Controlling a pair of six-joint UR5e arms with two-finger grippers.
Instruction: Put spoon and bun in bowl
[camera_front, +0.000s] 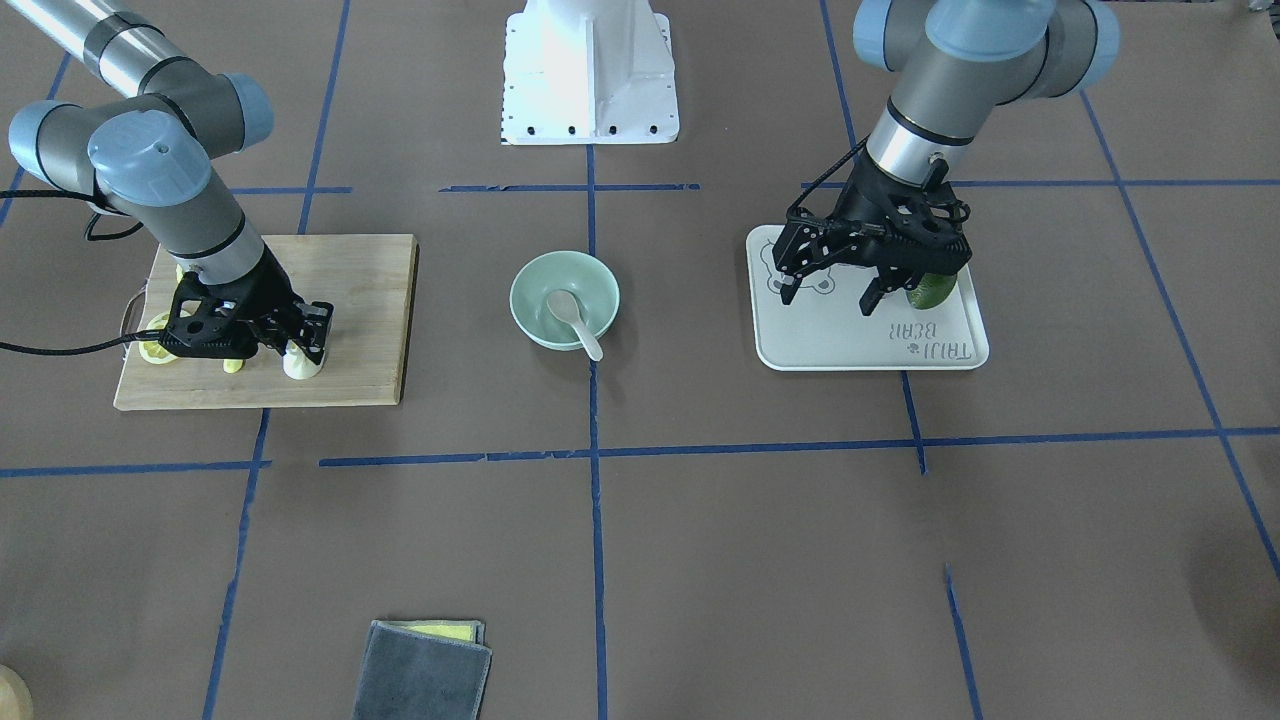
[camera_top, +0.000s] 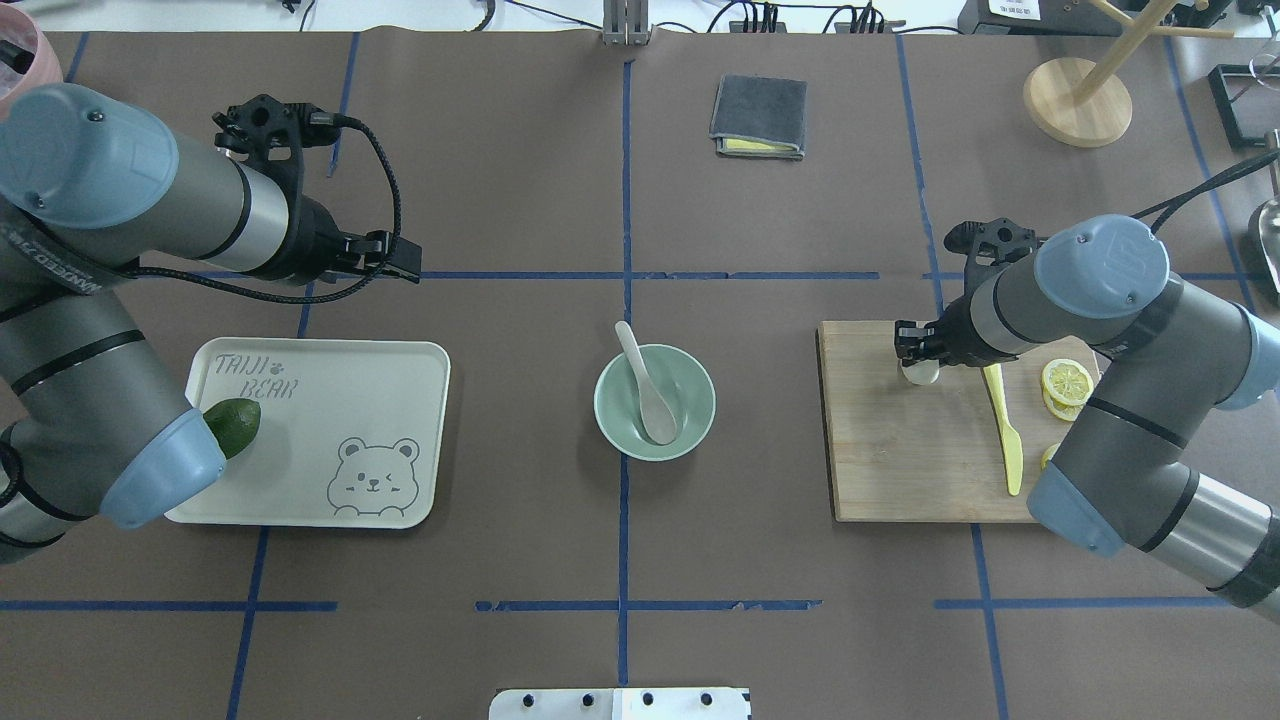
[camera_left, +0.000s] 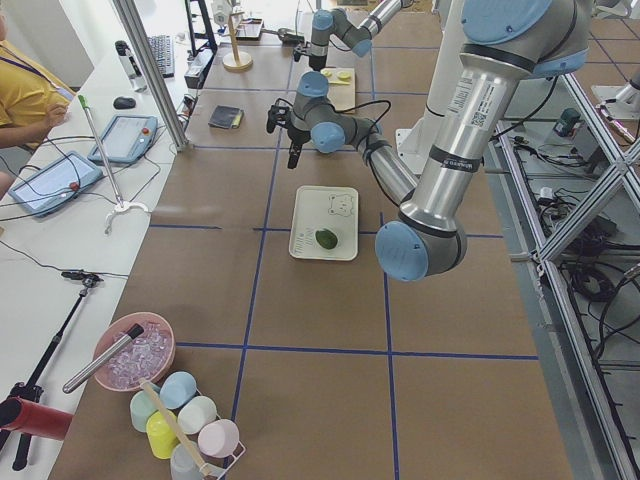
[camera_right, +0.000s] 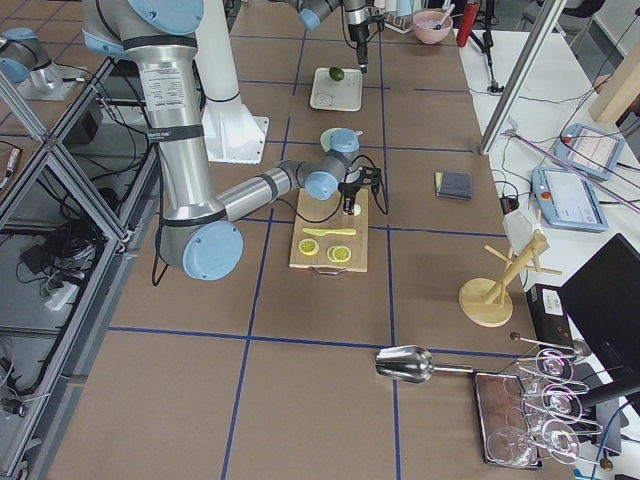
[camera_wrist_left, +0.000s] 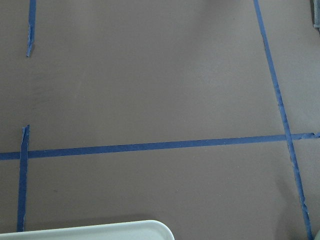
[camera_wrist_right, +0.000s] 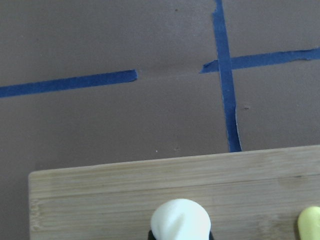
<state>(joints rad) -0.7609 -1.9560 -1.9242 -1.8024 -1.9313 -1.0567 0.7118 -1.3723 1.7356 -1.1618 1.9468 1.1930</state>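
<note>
The off-white spoon (camera_front: 570, 312) lies in the mint-green bowl (camera_front: 520, 290) at the table's middle, with its handle over the rim; both also show in the overhead view, the spoon (camera_top: 650, 390) inside the bowl (camera_top: 605, 400). The white bun (camera_front: 303, 365) sits on the wooden board (camera_front: 350, 300). My right gripper (camera_front: 303, 348) is down over the bun, its fingers close against both sides. The bun also shows in the overhead view (camera_top: 920, 374) and the right wrist view (camera_wrist_right: 180, 220). My left gripper (camera_front: 829, 297) hangs open and empty above the bear-print tray (camera_front: 870, 345).
A green avocado (camera_top: 235, 425) lies on the tray (camera_top: 330, 390). A yellow plastic knife (camera_top: 1003, 425) and lemon slices (camera_top: 1067, 382) lie on the board (camera_top: 900, 460). A folded grey cloth (camera_top: 758, 115) lies at the far side. A wooden stand (camera_top: 1078, 100) is at the far right.
</note>
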